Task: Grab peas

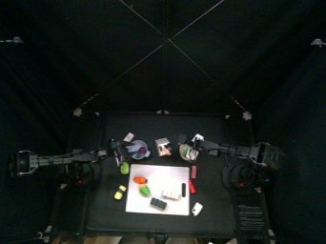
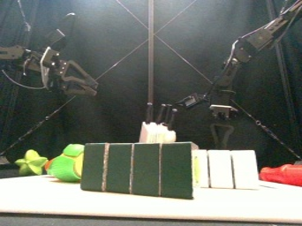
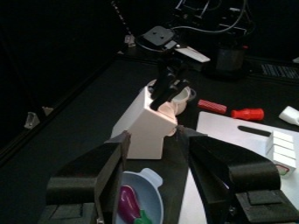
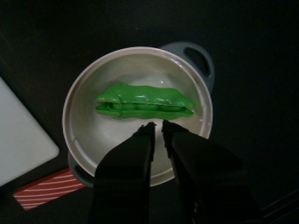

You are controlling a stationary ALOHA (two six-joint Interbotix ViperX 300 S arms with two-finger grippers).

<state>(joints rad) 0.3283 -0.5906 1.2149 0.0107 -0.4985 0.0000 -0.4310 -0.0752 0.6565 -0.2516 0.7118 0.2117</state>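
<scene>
Right gripper: jaws standing slightly parted, gripping nothing, tips hanging over the near edge of the green patch.

Peas: lying in a white round dish with a stub handle, at 1 o'clock off the white board in the top view. Taking the jaws' entry as 6 o'clock, the green patch is running lengthwise 9 to 3 and the handle is pointing to 1. Whether the tips are touching it is hard to judge.

Left gripper: resting, jaws gaping wide.

Red-and-white piece: lying beside the dish, partly cut off.
</scene>
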